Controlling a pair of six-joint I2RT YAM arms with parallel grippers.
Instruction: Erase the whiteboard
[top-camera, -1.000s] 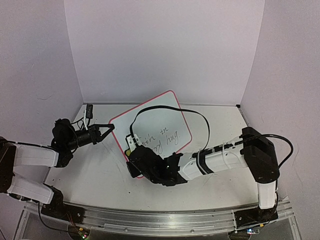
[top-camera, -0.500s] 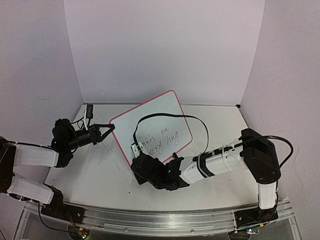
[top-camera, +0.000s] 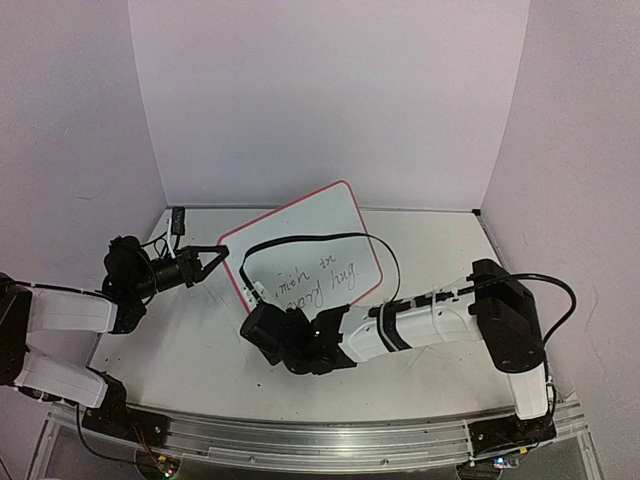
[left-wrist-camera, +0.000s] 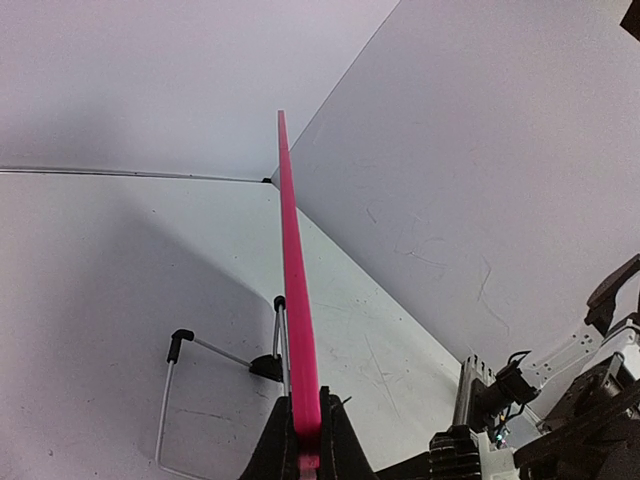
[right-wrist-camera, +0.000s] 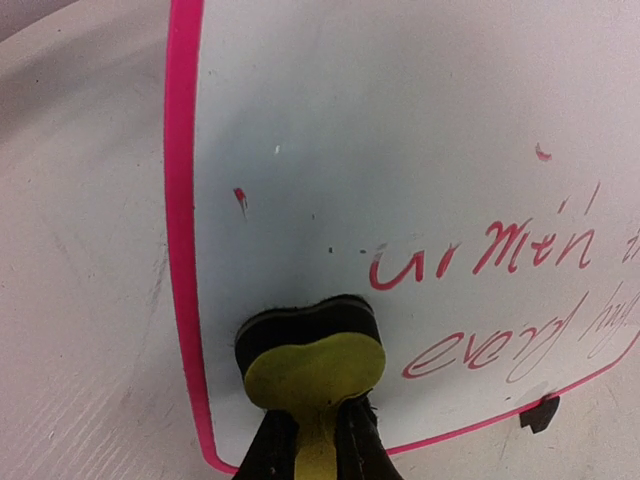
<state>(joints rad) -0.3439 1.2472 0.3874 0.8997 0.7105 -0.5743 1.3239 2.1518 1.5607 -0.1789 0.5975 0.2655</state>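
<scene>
Two written lines are left on the board (top-camera: 322, 222), propped mid-bench (top-camera: 200, 340); one blank end appears wiped. Left fingers (top-camera: 219, 254) pinch its frame edge. Right fingers (right-wrist-camera: 318, 450) clamp the eraser (right-wrist-camera: 310, 355) against a lower corner.

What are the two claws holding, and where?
The left claw pinches the whiteboard by its pink rim. The right claw grips the yellow eraser by its back stem.
</scene>
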